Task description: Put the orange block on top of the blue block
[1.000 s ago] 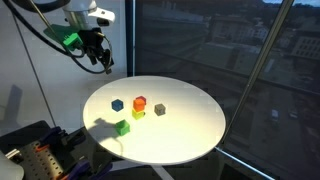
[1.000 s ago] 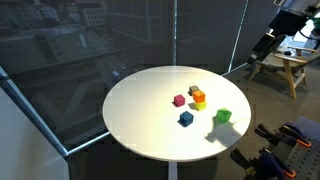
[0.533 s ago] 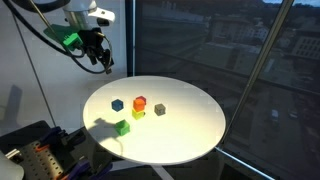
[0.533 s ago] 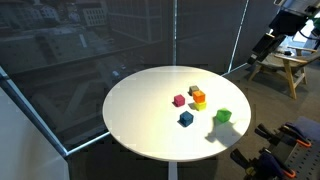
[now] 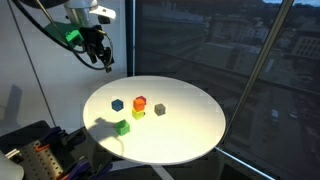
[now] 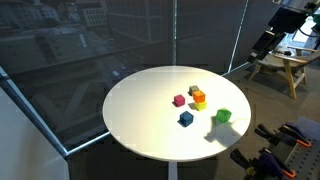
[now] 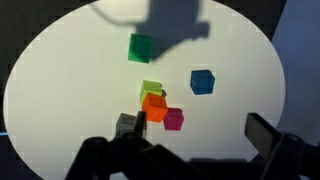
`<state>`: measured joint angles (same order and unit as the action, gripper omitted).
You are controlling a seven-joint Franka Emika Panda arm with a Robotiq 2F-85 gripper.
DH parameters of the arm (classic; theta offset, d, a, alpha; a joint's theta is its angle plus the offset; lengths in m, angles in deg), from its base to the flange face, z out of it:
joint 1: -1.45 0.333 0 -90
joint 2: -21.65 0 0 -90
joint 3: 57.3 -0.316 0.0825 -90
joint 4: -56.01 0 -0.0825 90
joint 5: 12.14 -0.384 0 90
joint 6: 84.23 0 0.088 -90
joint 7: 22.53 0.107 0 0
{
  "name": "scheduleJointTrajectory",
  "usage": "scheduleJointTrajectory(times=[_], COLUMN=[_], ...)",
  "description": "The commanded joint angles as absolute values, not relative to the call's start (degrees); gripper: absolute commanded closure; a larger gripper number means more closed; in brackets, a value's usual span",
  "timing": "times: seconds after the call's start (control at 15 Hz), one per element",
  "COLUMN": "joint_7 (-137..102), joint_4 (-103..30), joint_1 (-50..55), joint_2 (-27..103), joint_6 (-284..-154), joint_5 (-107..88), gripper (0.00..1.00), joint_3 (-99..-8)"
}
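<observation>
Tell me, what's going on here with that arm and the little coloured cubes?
A robot arm's gripper hangs in the air well above a round white table, its jaws open and holding nothing. Six small cubes sit on the table. The job is to set the orange block on the blue block, and that has not begun. The orange block sits on top of a yellow cube, while the blue block stands apart from it with nothing on top.
</observation>
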<state>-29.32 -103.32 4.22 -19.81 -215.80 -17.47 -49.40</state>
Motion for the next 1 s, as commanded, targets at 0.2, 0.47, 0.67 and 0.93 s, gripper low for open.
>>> scheduleJointTrajectory(times=[0.2, 0.47, 0.67, 0.93], joint_7=[-28.6, -28.4, -28.6, -28.6], joint_4=[-97.3, -93.9, -90.9, -87.2], joint_1=[3.6, 3.6, 3.6, 3.5], joint_2=[-16.7, -13.9, -10.9, -6.9], joint_6=[-209.4, -207.4, -205.6, -204.3], joint_5=[-18.3, -18.4, -18.4, -18.3], gripper=[0.0, 0.0, 0.0, 0.0], joint_3=[-50.5, -50.8, -51.0, -51.4])
